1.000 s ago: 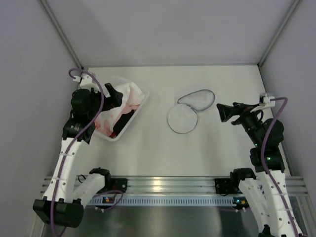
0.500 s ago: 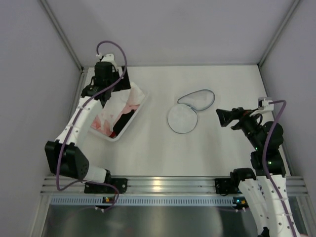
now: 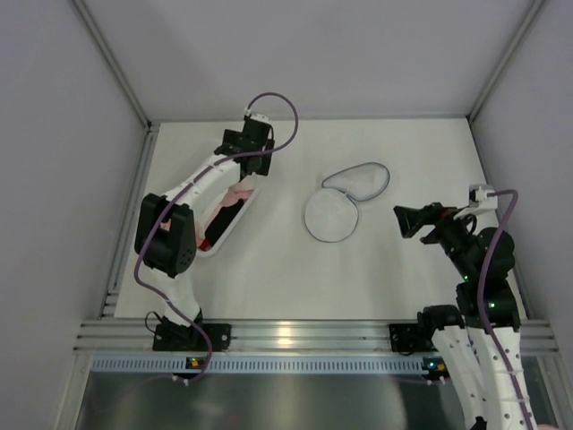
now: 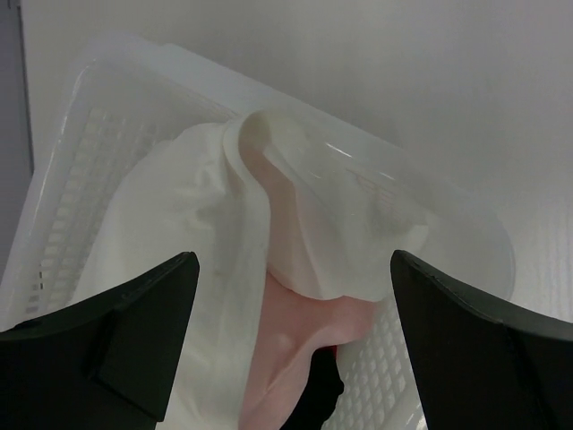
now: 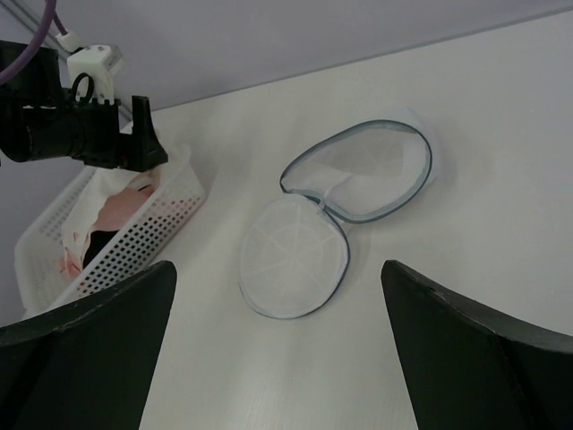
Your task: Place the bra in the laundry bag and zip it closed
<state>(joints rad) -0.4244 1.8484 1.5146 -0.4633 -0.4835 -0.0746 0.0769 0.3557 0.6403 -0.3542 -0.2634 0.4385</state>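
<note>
Hovering over the far end of the clear rectangular plastic bin (image 3: pixel 218 240), the left gripper (image 3: pixel 249 164) is sitting far nearer the garments than the right gripper (image 3: pixel 403 220). The right one is waiting just right of the round white mesh laundry bag (image 3: pixel 330 216). That bag is lying unzipped on the table, both halves spread, well apart from the bin. From above, the arm is hiding most of the bin's contents.

Through the left wrist camera, the fingers are standing wide apart and holding nothing. The soft white fabric bra (image 4: pixel 309 237) is lying in the bin, directly ahead and between them, draped over a pink cloth (image 4: pixel 291 345) and a black item (image 4: pixel 315 403). Its raised fold is running away from the camera, crosswise to the finger line, so a straight descent looks likely to pinch it.

Through the right wrist camera, the right fingers are also spread and empty, facing the bag's open halves.
</note>
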